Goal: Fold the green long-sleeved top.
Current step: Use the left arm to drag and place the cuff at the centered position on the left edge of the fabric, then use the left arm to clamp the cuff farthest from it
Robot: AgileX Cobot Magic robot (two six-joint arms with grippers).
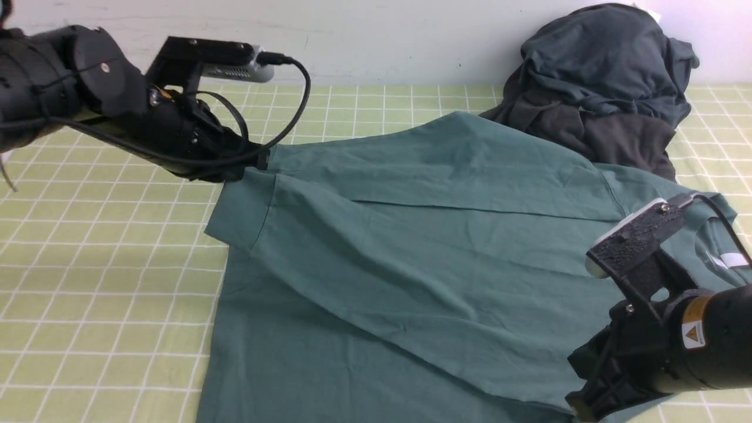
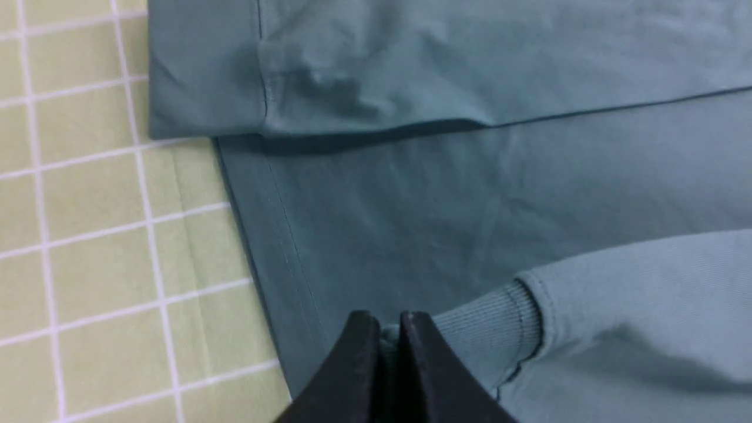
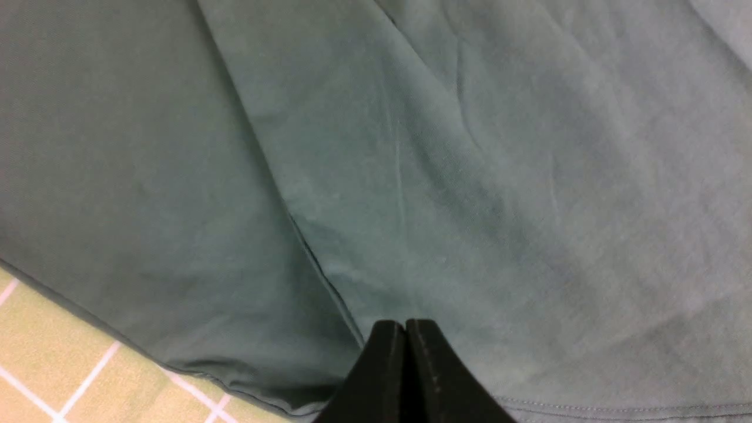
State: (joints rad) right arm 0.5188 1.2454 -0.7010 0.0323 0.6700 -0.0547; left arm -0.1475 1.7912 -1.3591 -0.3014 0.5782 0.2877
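Note:
The green long-sleeved top [image 1: 411, 247] lies spread over the table, with a sleeve folded across its body. At its far left corner my left gripper [image 1: 261, 160] is shut on a ribbed cuff [image 2: 482, 335]; a sliver of rib shows pinched between the left gripper [image 2: 389, 329] fingertips. At the near right edge of the top my right gripper [image 1: 578, 405] is held above the cloth. In the right wrist view the right gripper [image 3: 405, 329] has its jaws pressed together over flat fabric near a stitched hem [image 3: 617, 405], and no cloth shows between them. The white neck label [image 1: 733, 259] shows at far right.
A heap of dark slate-grey and charcoal garments [image 1: 599, 88] sits at the back right, touching the top's far edge. A yellow-green checked cloth [image 1: 106, 264] covers the table. A white wall runs along the back.

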